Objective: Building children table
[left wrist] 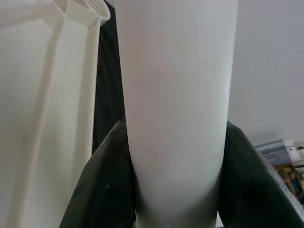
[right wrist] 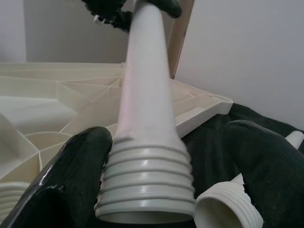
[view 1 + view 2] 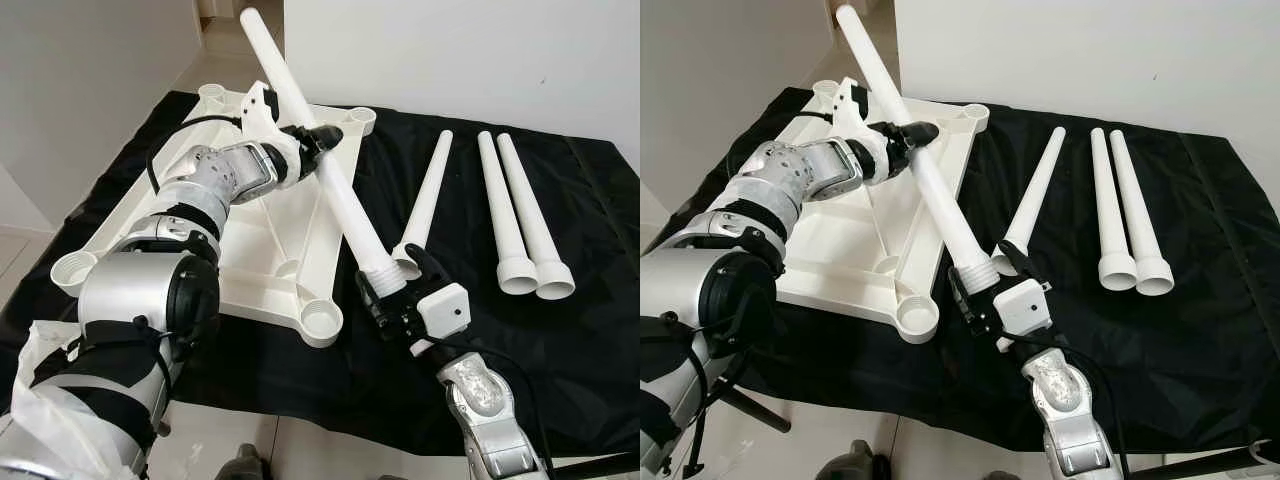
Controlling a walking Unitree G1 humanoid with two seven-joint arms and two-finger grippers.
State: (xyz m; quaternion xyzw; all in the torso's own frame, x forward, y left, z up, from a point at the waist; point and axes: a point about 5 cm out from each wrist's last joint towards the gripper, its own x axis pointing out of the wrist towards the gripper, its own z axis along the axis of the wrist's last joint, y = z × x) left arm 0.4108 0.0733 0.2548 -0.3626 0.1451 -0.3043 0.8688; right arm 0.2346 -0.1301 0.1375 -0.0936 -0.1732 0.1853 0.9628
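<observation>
Left claw (image 3: 318,140) clamped around mid-shaft of the lifted table leg (image 3: 320,165); right claw (image 3: 392,285) with fingers apart, flanking the leg's threaded end without clear contact. Best closed on the ribbed collar, then steered down to the corner socket (image 3: 320,322) of the upturned tabletop (image 3: 270,240) and twisted straight. White, tapered, smooth plastic. Three spare legs (image 3: 515,215) flat on the black-draped surface (image 3: 590,330), toward its far right corner.
</observation>
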